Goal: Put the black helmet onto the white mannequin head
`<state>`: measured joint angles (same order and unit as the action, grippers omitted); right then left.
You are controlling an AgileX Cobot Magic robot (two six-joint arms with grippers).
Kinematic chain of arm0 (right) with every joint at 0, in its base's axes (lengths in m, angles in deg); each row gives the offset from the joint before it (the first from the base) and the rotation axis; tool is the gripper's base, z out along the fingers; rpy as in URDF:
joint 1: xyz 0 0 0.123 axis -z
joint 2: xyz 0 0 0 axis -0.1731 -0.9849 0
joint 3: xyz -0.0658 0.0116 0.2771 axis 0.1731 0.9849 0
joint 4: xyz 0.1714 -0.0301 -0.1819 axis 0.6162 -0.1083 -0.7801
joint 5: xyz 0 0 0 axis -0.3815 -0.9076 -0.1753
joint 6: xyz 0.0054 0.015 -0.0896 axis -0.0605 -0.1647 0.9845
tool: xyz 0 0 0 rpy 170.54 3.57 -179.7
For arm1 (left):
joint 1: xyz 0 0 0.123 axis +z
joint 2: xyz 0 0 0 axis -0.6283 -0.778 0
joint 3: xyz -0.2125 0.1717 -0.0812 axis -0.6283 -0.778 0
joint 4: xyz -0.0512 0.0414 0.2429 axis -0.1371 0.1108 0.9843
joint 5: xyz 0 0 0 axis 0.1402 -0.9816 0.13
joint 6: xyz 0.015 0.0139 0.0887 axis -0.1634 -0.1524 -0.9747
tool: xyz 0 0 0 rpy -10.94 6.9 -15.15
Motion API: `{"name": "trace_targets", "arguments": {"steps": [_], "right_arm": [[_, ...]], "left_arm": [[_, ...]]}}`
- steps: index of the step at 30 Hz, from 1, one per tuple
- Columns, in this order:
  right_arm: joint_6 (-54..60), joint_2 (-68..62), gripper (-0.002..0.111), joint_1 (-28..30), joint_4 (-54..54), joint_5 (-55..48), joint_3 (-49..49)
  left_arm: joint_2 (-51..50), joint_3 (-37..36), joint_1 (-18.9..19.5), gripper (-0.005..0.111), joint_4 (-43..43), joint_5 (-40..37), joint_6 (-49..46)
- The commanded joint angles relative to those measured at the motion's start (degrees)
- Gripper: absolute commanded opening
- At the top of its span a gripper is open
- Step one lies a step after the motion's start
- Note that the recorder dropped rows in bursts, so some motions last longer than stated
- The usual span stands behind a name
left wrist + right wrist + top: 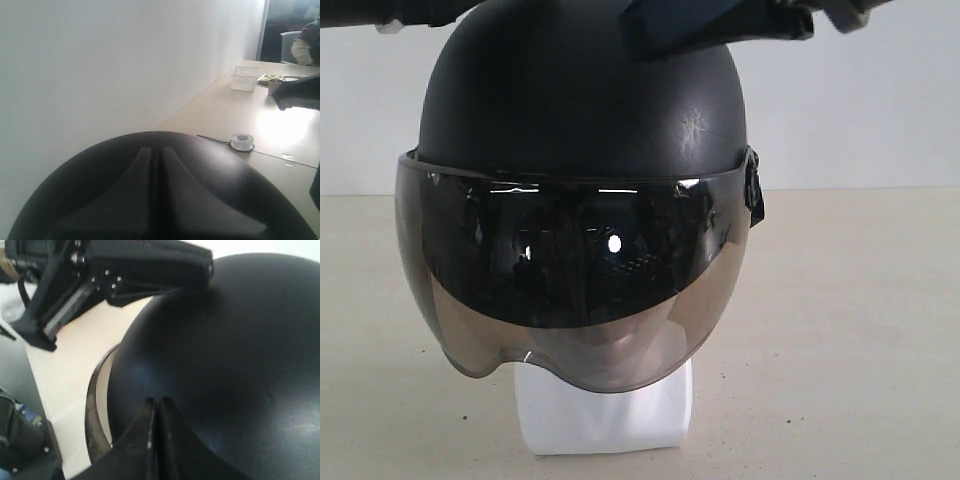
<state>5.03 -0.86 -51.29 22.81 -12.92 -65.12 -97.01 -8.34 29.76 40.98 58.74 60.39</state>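
Now, helmet: the matte black rounded helmet (580,100) fills the centre of the exterior frame, seated upright over the head.
Visor: the smoky tinted curved visor (570,280) is down, covering the face; a dim chin outline shows through its lower edge.
Head: the smooth white mannequin head (605,410) is under the helmet, with only its white neck and base bare at lower centre, standing on the table.
Left gripper: the black left gripper (155,150) has its 2 fingers pressed together with just a thin seam between them, tips over the helmet dome; contact cannot be told.
Right gripper: the black right gripper (155,401) likewise has its 2 fingers closed on nothing, lying over the dome.
Table: a beige tabletop (840,350) spreads across the lower frame.
Wall: a plain white wall (880,100) stands behind.
Farther off: a grey roll of tape (242,141) and a clear plastic box (245,78) sit at the right of the left wrist frame.
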Motion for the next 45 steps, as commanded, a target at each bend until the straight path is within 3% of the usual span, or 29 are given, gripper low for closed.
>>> {"name": "trace_targets", "arguments": {"steps": [1,11,17,45], "right_arm": [[-10.21,-0.82,0.0,-6.56,-13.88,-0.04,-2.45],[-14.8,-6.85,0.0,-12.02,-19.11,-4.07,-10.2],[-15.05,-9.04,0.0,-12.02,-18.63,-5.55,-13.9],[-16.05,-12.31,0.0,-12.02,-15.36,-13.51,-14.28]], "left_arm": [[-2.35,3.88,3.68,0.005,-0.78,10.04,0.38],[-9.69,13.53,8.24,0.005,0.98,25.97,5.03],[-12.56,16.6,8.83,0.005,7.31,26.84,8.87],[-15.73,16.6,8.47,0.005,11.46,28.69,10.96]]}}
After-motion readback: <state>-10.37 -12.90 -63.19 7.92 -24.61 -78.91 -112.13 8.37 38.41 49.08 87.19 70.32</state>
